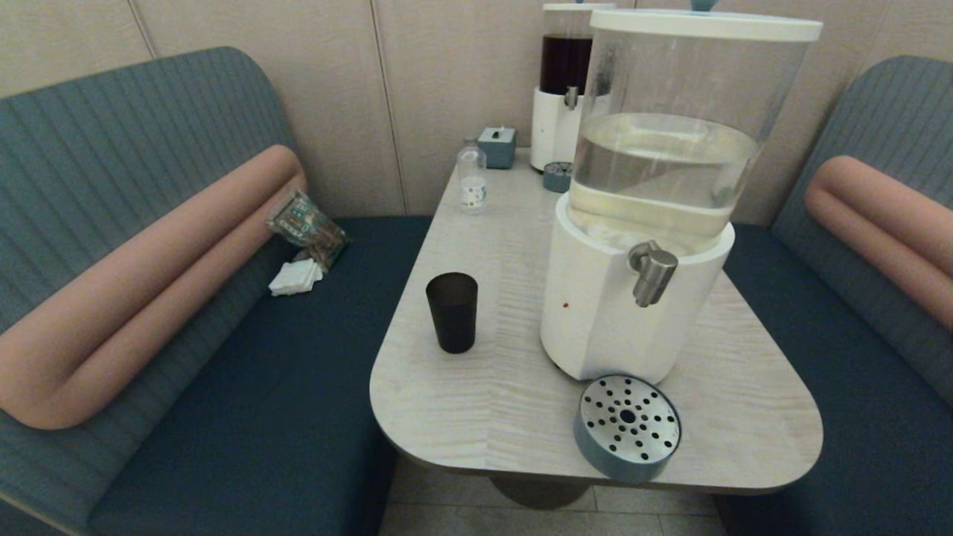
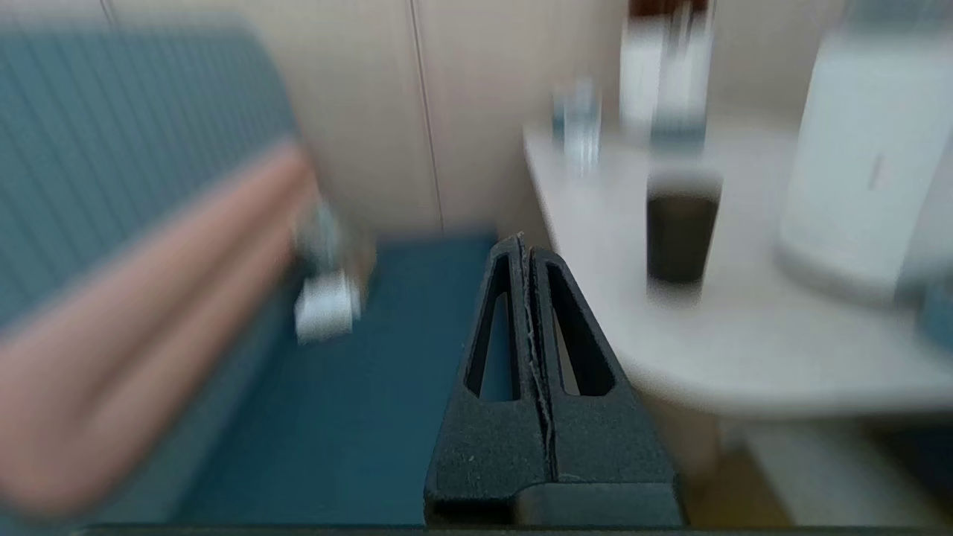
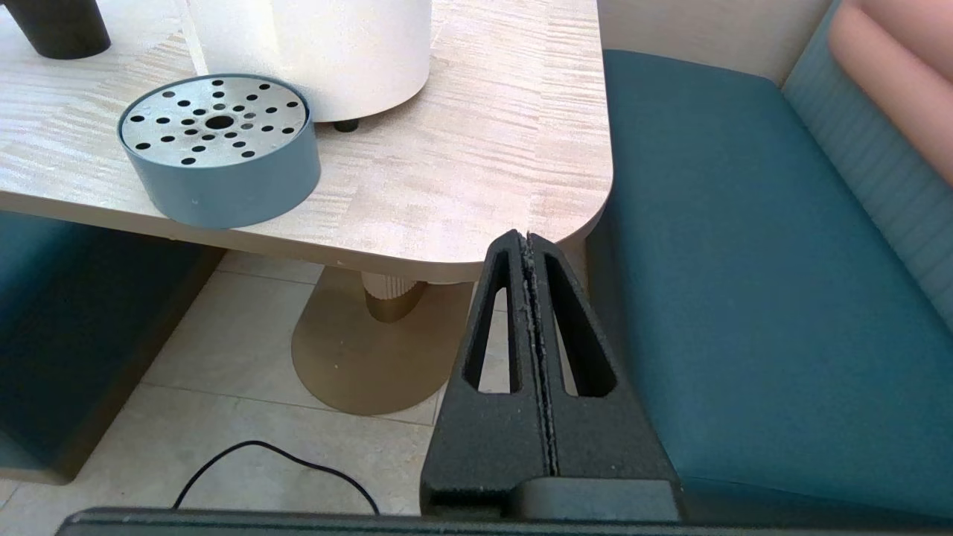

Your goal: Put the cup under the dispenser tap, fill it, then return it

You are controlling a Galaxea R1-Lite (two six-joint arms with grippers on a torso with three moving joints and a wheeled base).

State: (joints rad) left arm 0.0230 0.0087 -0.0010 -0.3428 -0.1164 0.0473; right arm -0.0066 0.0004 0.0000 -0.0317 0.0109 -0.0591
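Observation:
The dark cup (image 1: 452, 311) stands upright on the table (image 1: 491, 402), left of the big white-based dispenser (image 1: 633, 298). Its steel tap (image 1: 653, 272) points down over the round grey drip tray (image 1: 628, 436) near the front edge. Neither arm shows in the head view. My left gripper (image 2: 525, 242) is shut and empty, low off the table's left front corner, with the cup (image 2: 679, 231) ahead of it on the tabletop. My right gripper (image 3: 526, 238) is shut and empty, below the table's right front corner; the drip tray (image 3: 220, 149) and the cup's base (image 3: 59, 30) lie beyond it.
A dark-liquid dispenser (image 1: 563, 82), a small clear bottle (image 1: 471, 182), a grey tissue box (image 1: 496, 146) and a second drip tray (image 1: 557, 177) stand at the table's back. Teal benches flank both sides; a snack bag (image 1: 305, 223) and napkins (image 1: 295, 277) lie on the left one. A cable (image 3: 275, 465) crosses the floor.

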